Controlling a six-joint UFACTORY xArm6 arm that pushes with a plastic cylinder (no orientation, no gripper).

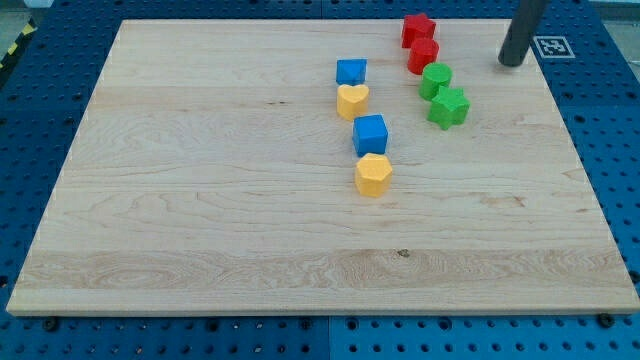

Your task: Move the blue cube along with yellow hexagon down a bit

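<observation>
The blue cube (pixel 370 134) sits on the wooden board right of centre. The yellow hexagon (pixel 373 175) lies just below it, touching or almost touching. My tip (pixel 512 62) is at the view's top right, far above and to the right of both blocks, touching nothing.
A smaller blue block (pixel 351 71) sits above a yellow heart (pixel 352 100), just above the blue cube. A red star (pixel 417 29) and a red block (pixel 423 55) lie at the top. A green block (pixel 435 80) and a green star (pixel 448 107) lie below them. The board's right edge (pixel 590 190) is near.
</observation>
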